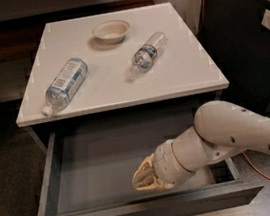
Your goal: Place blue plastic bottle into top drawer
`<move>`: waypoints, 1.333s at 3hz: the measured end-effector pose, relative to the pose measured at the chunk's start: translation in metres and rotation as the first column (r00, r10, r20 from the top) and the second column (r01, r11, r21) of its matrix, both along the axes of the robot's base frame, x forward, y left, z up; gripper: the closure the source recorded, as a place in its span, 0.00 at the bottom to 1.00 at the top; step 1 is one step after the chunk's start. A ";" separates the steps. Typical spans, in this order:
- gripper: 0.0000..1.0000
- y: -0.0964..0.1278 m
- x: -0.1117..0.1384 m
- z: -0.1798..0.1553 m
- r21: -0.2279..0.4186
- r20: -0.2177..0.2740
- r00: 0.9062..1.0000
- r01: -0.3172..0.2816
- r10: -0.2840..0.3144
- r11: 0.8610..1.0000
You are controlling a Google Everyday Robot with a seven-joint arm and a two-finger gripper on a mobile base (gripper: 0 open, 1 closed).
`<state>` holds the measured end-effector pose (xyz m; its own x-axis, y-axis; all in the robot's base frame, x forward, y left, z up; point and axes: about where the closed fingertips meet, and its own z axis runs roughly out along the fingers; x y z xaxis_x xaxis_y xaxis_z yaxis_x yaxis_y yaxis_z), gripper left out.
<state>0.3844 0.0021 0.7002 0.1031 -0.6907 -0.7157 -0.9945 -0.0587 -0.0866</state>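
Note:
The blue plastic bottle (65, 85) lies on its side on the left of the white cabinet top (190, 71), cap toward the front left. The top drawer (53, 167) is pulled wide open below it, with a grey interior and nothing in it but my arm. My gripper (144, 176) is inside the drawer, low near its front wall and right of the middle, pointing left. It holds nothing that I can see and is far from the bottle.
A smaller clear bottle (149, 52) with a dark label lies right of the middle of the top. A shallow white bowl (111, 31) stands at the back. A black cabinet (251, 37) with an orange cable stands close on the right.

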 end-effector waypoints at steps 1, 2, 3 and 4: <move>1.00 -0.010 0.044 0.032 -0.009 0.103 0.994 0.024 -0.023 1.000; 1.00 -0.017 0.070 0.058 -0.024 0.177 0.984 0.030 -0.025 0.999; 1.00 -0.021 0.086 0.090 -0.034 0.248 0.969 0.005 0.003 0.999; 1.00 -0.023 0.107 0.132 -0.067 0.327 0.942 -0.058 0.077 0.996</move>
